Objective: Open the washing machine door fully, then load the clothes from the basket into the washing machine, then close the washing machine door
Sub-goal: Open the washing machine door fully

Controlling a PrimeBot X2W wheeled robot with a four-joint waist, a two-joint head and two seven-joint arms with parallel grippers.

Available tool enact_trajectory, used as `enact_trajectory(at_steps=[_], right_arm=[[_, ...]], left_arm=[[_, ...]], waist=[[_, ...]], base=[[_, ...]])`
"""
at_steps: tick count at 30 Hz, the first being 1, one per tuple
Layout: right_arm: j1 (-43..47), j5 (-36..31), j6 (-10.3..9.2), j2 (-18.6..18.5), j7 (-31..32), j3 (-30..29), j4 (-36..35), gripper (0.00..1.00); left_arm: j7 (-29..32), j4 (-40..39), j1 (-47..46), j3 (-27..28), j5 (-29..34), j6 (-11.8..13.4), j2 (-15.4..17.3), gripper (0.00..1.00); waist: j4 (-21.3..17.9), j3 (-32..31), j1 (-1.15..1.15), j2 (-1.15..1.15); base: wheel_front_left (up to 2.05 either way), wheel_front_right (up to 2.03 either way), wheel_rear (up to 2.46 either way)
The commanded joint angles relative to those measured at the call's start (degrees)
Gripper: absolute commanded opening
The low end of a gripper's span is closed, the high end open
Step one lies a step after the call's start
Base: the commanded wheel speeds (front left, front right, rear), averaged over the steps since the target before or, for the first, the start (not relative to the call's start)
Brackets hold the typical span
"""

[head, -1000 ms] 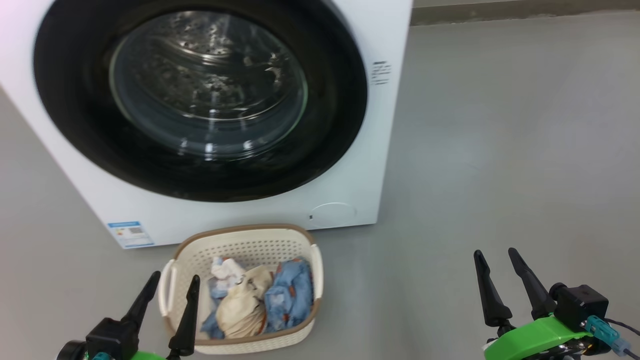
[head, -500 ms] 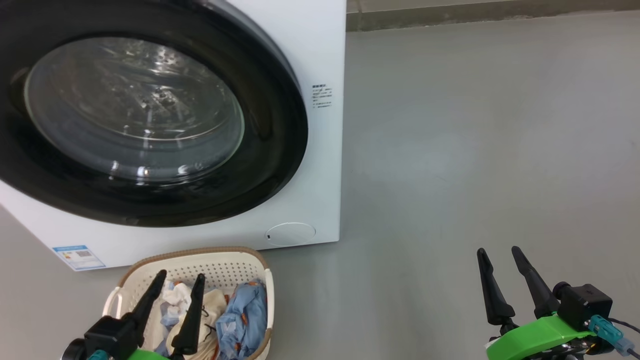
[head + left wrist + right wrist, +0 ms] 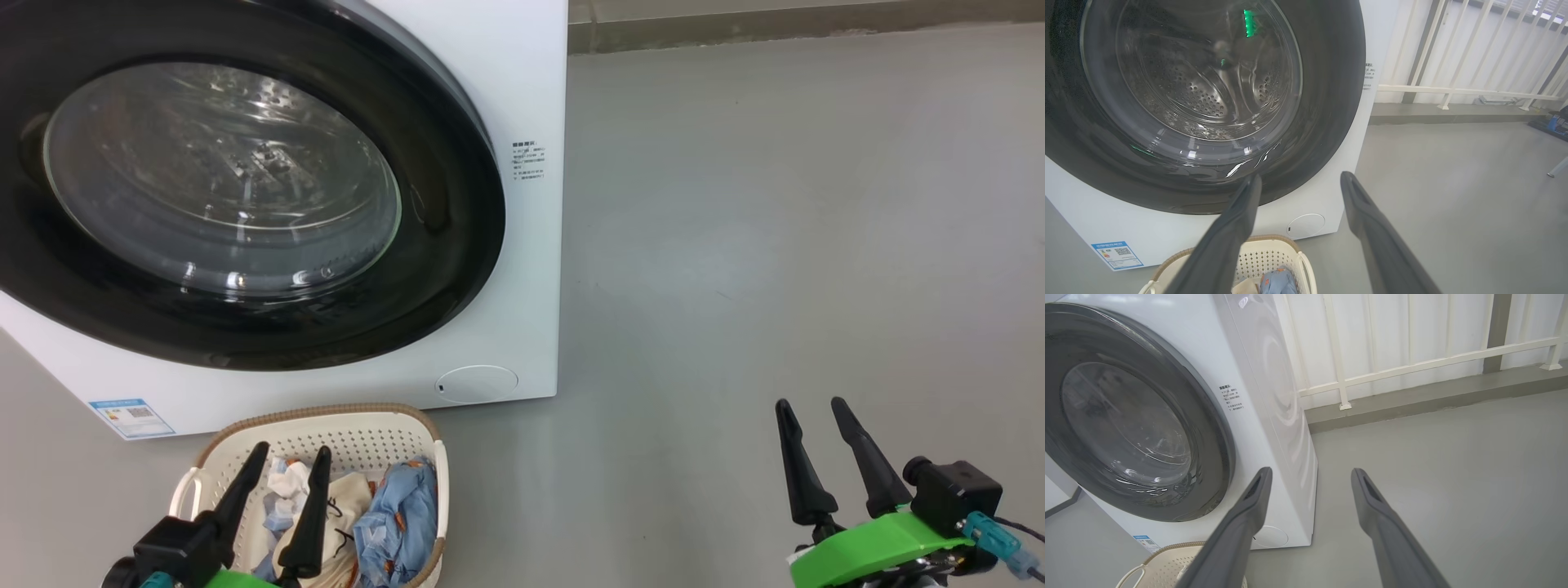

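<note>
- Upper left of my head view, the door (image 3: 220, 188) sits shut on the washer (image 3: 522, 98). My head swung this past second, sliding both leftward in frame. Nothing itself moved, so I judge the opening has not begun.
- Lower left, my left pincer (image 3: 292, 447) is spread and empty, in front of the basket (image 3: 359, 425) that holds the clothes (image 3: 392, 514).
- Lower right, my right pincer (image 3: 810, 402) is spread and empty above the floor (image 3: 735, 245).
- Count: one washer, one door, one basket, three garments, two pincers.

Bright, even; door (image 3: 245, 188) glare, edges maybe warped.
</note>
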Motion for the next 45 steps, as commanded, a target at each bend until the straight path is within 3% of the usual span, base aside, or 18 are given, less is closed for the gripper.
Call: enact_trajectory(at_steps=[1, 2, 4, 5, 12, 18, 25, 29, 39, 45], right_arm=[[-2.7, 2.0, 0.56, 0.0, -0.8, 2.1, -1.9, 1.0], [-3.1, 3.4, 0.56, 0.0, -0.8, 2.6, -2.0, 1.0], [-4.2, 7.0, 0.56, 0.0, -0.8, 3.4, -2.0, 0.12], [-4.8, 9.3, 0.56, 0.1, -0.8, 3.7, -2.1, 0.0], [-12.1, 28.9, 0.56, -0.2, -0.8, 4.0, -3.1, 0.0], [-19.5, 49.3, 0.56, -3.9, -0.4, 7.6, -3.0, 0.0], [-27.8, 67.6, 0.56, -9.1, 9.4, 9.7, -0.8, 0.0], [-32.1, 72.9, 0.56, -11.0, 17.7, 9.9, 2.1, 0.0], [-40.9, 78.7, 0.56, -13.4, 36.2, 9.6, 8.1, 0.0], [-47.4, 78.5, 0.56, -13.9, 42.2, 8.8, 10.9, 0.0]], left_arm=[[-0.4, -1.2, -1.9, 2.1, -0.6, -0.1, 0.6, 1.0], [-0.4, -1.1, -1.8, 2.2, -0.7, -0.1, 0.4, 1.0], [-0.4, -0.9, -1.5, 2.6, -0.9, -0.1, 0.0, 1.0], [-0.4, -0.8, -1.5, 2.8, -0.9, -0.1, -0.3, 1.0], [-0.4, -0.9, -2.1, 3.0, -1.2, -0.1, -1.7, 1.0], [-0.4, -1.1, -3.8, 2.0, -1.7, -0.1, -2.4, 1.0], [-0.4, -1.0, -6.1, 0.8, -2.6, -0.1, -3.3, 1.0], [-0.4, -0.7, -7.1, -0.2, -3.2, -0.1, -3.8, 1.0], [-0.4, -0.4, -9.7, -2.0, -4.4, -0.1, -4.5, 1.0], [-0.4, -0.8, -11.2, -2.2, -5.3, -0.1, -4.9, 1.0]], waist=[[0.1, 0.1, 0.0, 0.0], [0.1, 0.1, 0.0, 0.0], [0.2, 0.3, 0.0, 0.0], [0.3, 0.4, 0.0, 0.0], [1.9, 2.1, 0.0, 0.0], [4.5, 4.3, 0.0, 0.0], [8.1, 7.6, 0.0, 0.0], [10.2, 9.5, 0.0, 0.0], [14.2, 14.1, 0.0, 0.0], [15.8, 17.6, 0.0, 0.0]], base=[[0.0, 0.0, 0.0], [0.0, 0.0, 0.0], [0.0, 0.0, 0.0], [0.0, 0.0, 0.0], [0.0, 0.0, 0.0], [0.0, 0.0, 0.0], [0.0, 0.0, 0.0], [0.0, 0.0, 0.0], [0.0, 0.0, 0.0], [0.0, 0.0, 0.0]])
